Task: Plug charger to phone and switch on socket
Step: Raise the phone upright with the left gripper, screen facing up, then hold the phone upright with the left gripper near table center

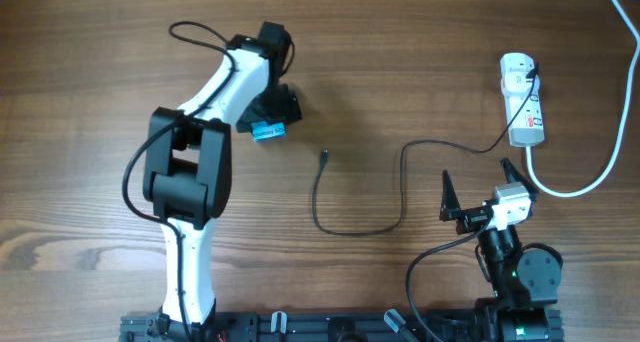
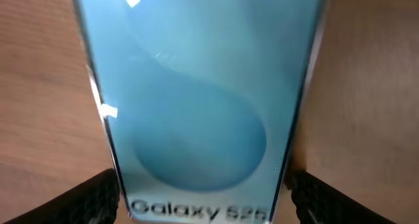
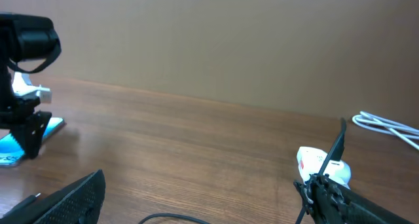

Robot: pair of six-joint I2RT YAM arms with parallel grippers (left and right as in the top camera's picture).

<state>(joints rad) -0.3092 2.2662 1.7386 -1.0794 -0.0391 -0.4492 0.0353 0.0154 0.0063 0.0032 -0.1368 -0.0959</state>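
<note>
cyan phone [image 2: 196, 106], pinched by left gripper [image 1: 268, 122], is risking twisting under the charger [image 1: 324, 158] (lying at its 4 o'clock); right gripper [image 1: 475, 172] is gaping.

Seen from overhead, the left gripper [image 1: 268, 120] covers all but a cyan sliver of the phone [image 1: 268, 133]. The left wrist view is blurred and the frame cuts off both ends of the phone, so whether the jaws touch its edges cannot be told. The socket [image 1: 522, 100] is too small to read its switch. Its white cord [image 1: 572, 193] runs off the top edge.
</note>
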